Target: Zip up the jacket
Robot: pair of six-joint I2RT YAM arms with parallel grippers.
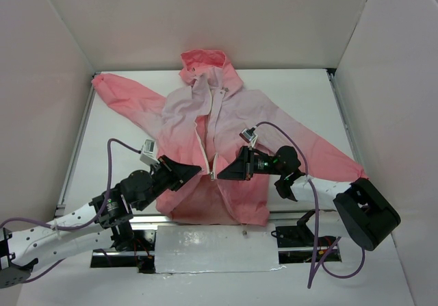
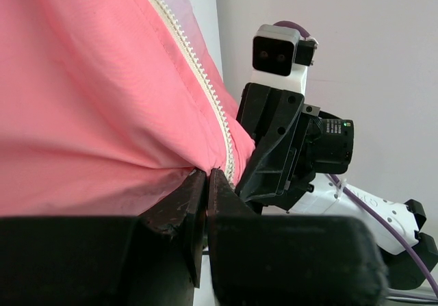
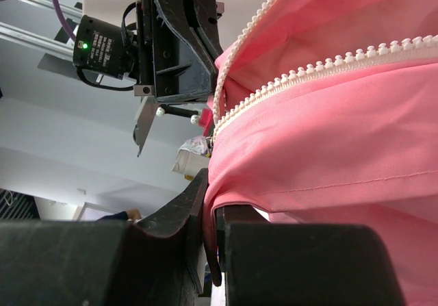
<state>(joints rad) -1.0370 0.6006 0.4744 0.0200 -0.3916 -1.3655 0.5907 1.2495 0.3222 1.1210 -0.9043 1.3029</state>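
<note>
**Both grippers pinched on the lower front edges; zipper open**

Jacket [image 1: 181, 111]: one, spread flat on the table [image 1: 301, 94], front up, hood at the far side, hem at the near edge. One sleeve runs out far-left, the other to the right.

Zipper [image 1: 213, 124]: one, unjoined over its visible length. Its long axis runs far to near down the middle of the chest. The two front edges gape apart toward the hood.

Left gripper [image 1: 200, 170]: jaws closed down to a thin slit, with pink cloth of the left front edge nipped between the tips, just beside the teeth.

Right gripper [image 1: 220, 175]: likewise closed, with a fold of the right front edge caught in it.

The two tips face each other across the opening, near but not touching, low on the zipper and short of the hem.

Right wrist view: two rows of teeth [image 3: 321, 70], converging toward the opposite gripper. Slider visible in the top view, between the two gripper tips; cannot tell whether the bottom ends are seated.

Judgement: the closing pull must run along the zipper, away from the arms and toward the hood. Both arms sit equally near the start. By what shows, neither has the slider in hand.

Count: jacket 1, arms 2, grippers 2, tooth rows 2.
</note>
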